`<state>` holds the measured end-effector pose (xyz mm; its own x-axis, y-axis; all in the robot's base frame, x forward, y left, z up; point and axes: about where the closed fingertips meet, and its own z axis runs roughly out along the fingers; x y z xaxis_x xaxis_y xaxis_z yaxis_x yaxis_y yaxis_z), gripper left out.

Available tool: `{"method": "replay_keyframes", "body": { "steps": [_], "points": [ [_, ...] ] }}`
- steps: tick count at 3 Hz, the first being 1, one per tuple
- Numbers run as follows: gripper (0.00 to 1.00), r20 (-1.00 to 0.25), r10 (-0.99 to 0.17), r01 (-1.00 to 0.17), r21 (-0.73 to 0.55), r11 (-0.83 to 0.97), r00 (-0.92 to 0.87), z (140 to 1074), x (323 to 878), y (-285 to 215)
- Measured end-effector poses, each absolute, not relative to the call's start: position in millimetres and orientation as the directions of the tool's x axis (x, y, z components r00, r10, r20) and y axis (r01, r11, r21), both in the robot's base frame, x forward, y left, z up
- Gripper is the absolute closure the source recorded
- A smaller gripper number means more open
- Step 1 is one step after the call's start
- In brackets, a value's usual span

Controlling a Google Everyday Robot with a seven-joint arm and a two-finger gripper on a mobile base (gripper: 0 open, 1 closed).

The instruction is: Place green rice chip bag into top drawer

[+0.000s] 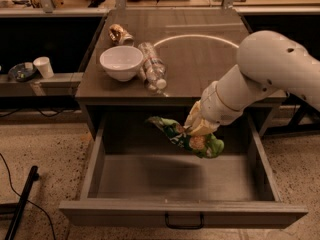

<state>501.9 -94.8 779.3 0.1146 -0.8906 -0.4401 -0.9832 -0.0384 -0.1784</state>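
The green rice chip bag (187, 138) is crinkled green foil with tan chip images. It hangs in the air over the open top drawer (180, 211), near its back right part. My gripper (199, 129) is shut on the bag's upper right side, just below the front edge of the tabletop, at the end of the white arm (260, 74) that reaches in from the right. The drawer is pulled fully out. Its grey-brown floor is bare, and the dark handle (183, 222) sits centred on its front panel.
On the tabletop (200, 59) stand a white bowl (121, 62), a clear plastic bottle (152, 73) lying on its side, and a small gold-brown wrapper (120, 34) at the back left. A white cup (44, 66) sits on a low shelf at the left. A dark pole (20, 204) lies on the floor at the lower left.
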Motion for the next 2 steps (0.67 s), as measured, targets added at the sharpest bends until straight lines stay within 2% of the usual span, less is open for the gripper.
{"method": "replay_keyframes", "body": {
  "steps": [1, 2],
  "points": [
    [0.83, -0.475, -0.870, -0.988, -0.137, -0.074, 0.131, 739.5, 511.3, -89.3],
    [0.60, -0.479, -0.868, -0.989, -0.128, -0.076, 0.129, 733.7, 511.3, -89.2]
  ]
}}
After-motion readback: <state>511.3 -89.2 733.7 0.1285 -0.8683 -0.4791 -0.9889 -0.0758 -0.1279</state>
